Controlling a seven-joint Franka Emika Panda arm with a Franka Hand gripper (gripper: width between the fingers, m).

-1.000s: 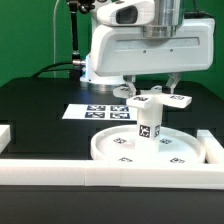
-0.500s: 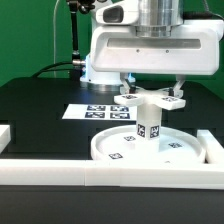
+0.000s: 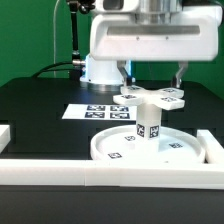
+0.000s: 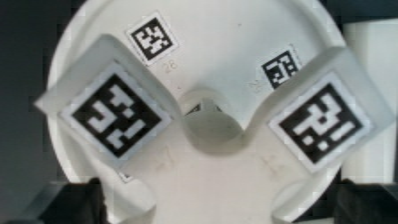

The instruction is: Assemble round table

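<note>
The large rimmed round disc [image 3: 108, 150] lies flat on the black table. The short thick cylinder [image 3: 148, 126] stands upright on the middle of the disc. The flat cross-shaped piece [image 3: 152, 97] sits on top of the cylinder. My gripper [image 3: 153, 80] hangs just above the cross-shaped piece, open, with its fingers [image 3: 128, 72] spread wide and holding nothing. In the wrist view the cross-shaped piece [image 4: 111, 108] fills the middle, with the disc [image 4: 214, 30] behind it. The gripper [image 4: 210, 205] shows only at the picture's edge.
The marker board [image 3: 95, 111] lies on the table behind the disc. Long white border bars run along the front [image 3: 100, 172], the exterior view's left [image 3: 5, 135] and the exterior view's right [image 3: 212, 146]. The robot's white base [image 3: 100, 68] stands at the back.
My gripper has risen off the cross-shaped piece, which stays on top of the cylinder. The disc and cylinder have turned in place.
</note>
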